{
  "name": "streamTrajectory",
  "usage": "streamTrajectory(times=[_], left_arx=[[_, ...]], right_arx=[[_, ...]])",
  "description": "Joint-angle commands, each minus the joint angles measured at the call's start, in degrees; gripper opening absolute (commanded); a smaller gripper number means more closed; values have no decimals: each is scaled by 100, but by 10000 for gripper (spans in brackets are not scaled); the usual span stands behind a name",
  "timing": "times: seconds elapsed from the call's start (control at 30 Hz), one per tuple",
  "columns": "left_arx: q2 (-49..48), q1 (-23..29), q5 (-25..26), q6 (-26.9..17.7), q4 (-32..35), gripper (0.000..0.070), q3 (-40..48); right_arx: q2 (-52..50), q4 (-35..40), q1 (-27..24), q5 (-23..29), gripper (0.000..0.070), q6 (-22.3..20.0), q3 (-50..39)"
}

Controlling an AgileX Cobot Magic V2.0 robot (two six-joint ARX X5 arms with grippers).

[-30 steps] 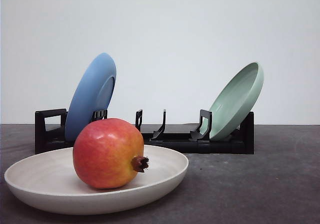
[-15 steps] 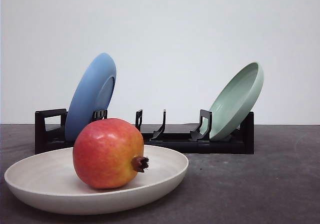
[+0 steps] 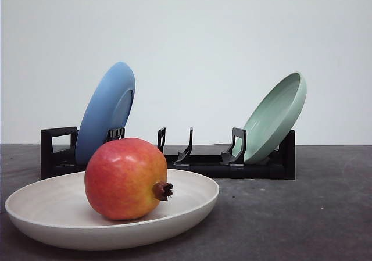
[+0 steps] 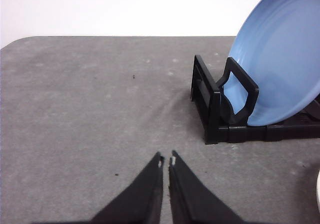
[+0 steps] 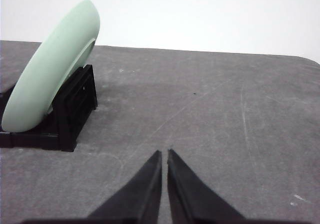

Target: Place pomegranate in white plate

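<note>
One pomegranate (image 3: pixel 126 178) lies on its side inside the white plate (image 3: pixel 52 214) on the grey tabletop (image 3: pixel 290 214), crown nub pointing sideways; it is judged dense, rigid, glossy and apt to roll, so any grasp should span its broad middle, away from the nub. Left claw (image 4: pixel 166 161) and right claw (image 5: pixel 164 154) are each closed to a sliver, holding nothing.

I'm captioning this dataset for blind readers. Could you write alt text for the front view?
A red and yellow pomegranate rests in a shallow white plate on a dark grey table. Behind them a black dish rack holds a blue plate leaning at its left end and a pale green plate leaning at its right end.
</note>
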State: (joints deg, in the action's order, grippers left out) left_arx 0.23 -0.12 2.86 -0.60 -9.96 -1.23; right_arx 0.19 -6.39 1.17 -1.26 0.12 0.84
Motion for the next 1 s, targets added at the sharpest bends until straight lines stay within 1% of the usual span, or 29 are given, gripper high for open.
streamTrajectory(times=[0.0, 0.97], left_arx=[[-7, 11, -9, -20, 94, 0, 55], [-7, 11, -12, -20, 94, 0, 55]], right_arx=[[2, 63, 11, 22, 17, -31, -22], [2, 63, 11, 22, 17, -31, -22]])
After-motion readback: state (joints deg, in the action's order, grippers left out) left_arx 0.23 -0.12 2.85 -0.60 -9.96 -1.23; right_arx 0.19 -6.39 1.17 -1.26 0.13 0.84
